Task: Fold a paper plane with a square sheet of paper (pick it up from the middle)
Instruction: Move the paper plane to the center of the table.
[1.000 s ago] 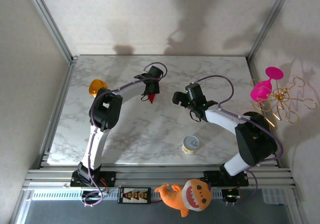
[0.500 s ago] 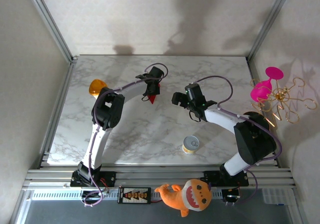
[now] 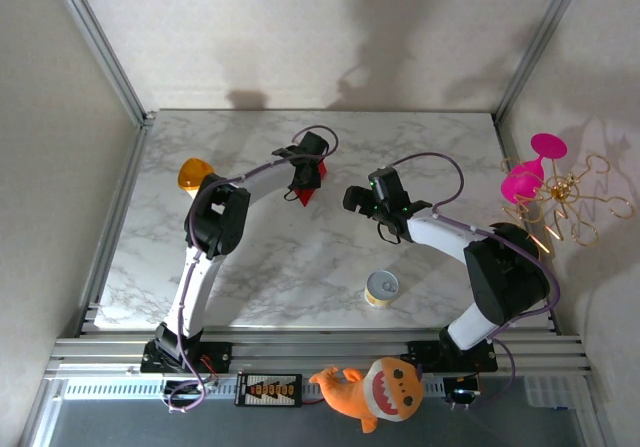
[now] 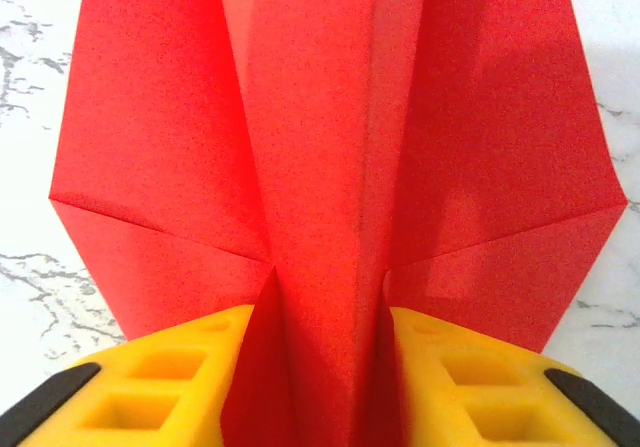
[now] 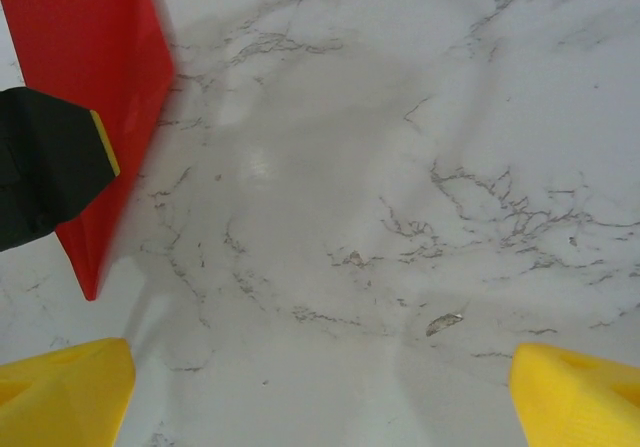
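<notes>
The paper plane (image 3: 309, 187) is a red pointed dart lying on the marble table (image 3: 300, 267) at the back centre, nose toward the near side. My left gripper (image 3: 304, 176) sits over its tail. In the left wrist view the plane's (image 4: 330, 117) wings spread flat and its raised centre fold stands between my yellow fingers (image 4: 190, 367); the left gripper (image 4: 325, 372) has its jaws parted, one on each side of the fold. My right gripper (image 3: 355, 199) hovers open just right of the plane with nothing between its fingers (image 5: 70, 387). In its view the plane (image 5: 95, 67) lies at upper left.
A small yellow tin (image 3: 381, 288) stands near the front of the table. An orange object (image 3: 195, 174) lies at the left. A pink glass (image 3: 530, 172) and gold wire stand (image 3: 578, 202) sit at the right edge. An orange shark plush (image 3: 375, 389) rests on the front rail.
My left gripper's jaws have parted around the plane's centre fold, and the plane has settled on the table. The right gripper has edged slightly left.
</notes>
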